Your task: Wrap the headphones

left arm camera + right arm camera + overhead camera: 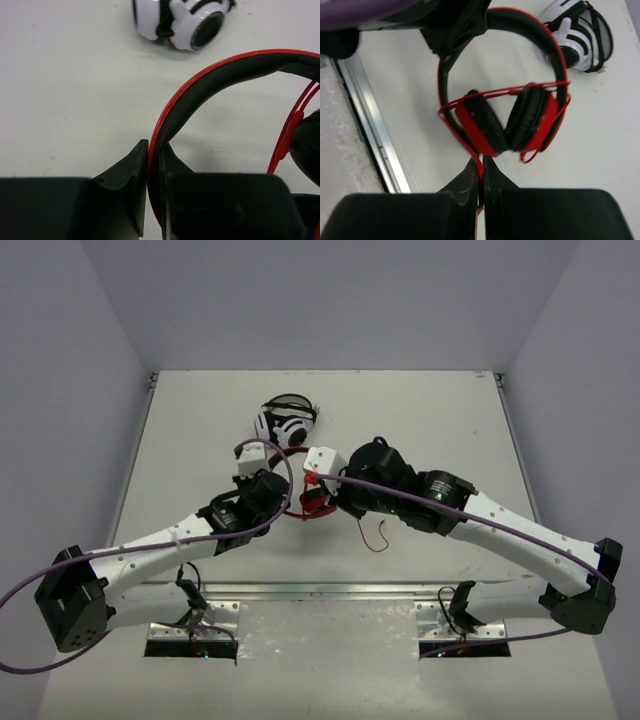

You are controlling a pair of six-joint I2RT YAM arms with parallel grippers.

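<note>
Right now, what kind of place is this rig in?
Probably a robot lab test cell: white table boxed in by plain grey walls, left arm and right arm bolted at its near edge, only red headphones and white-and-black headphones as props.

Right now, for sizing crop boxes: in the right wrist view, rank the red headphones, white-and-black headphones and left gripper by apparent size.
Largest: red headphones.
Then white-and-black headphones and left gripper: similar, gripper partly cropped, so unranked.
</note>
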